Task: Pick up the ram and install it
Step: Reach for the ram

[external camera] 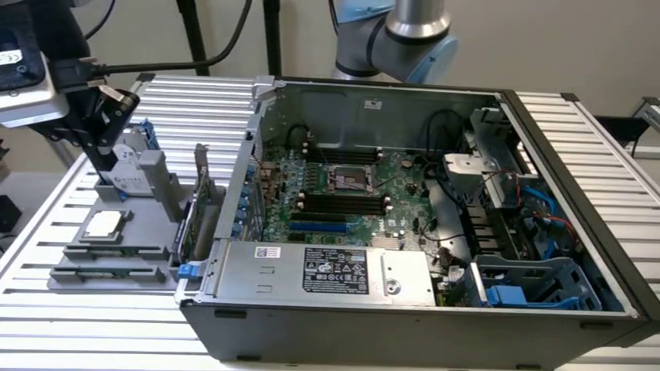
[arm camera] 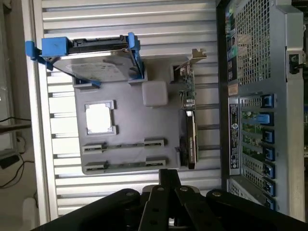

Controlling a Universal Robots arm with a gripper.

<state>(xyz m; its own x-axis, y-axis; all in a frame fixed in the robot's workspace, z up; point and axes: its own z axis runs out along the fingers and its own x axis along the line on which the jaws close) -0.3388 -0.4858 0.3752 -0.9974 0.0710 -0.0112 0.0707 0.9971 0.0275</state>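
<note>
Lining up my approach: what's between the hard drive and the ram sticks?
A silver processor chip sits between the hard drive and the ram, plain in the wrist view.

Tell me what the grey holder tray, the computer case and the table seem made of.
The grey holder tray looks like matte plastic: uniform dull grey, moulded-looking sockets. The computer case seems sheet metal, dark-painted outside, bare grey inside. The table is probably aluminium: bright ribbed slats.

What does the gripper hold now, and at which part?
Nothing: the gripper is shut and empty; the ram lies in the grey tray.
</note>
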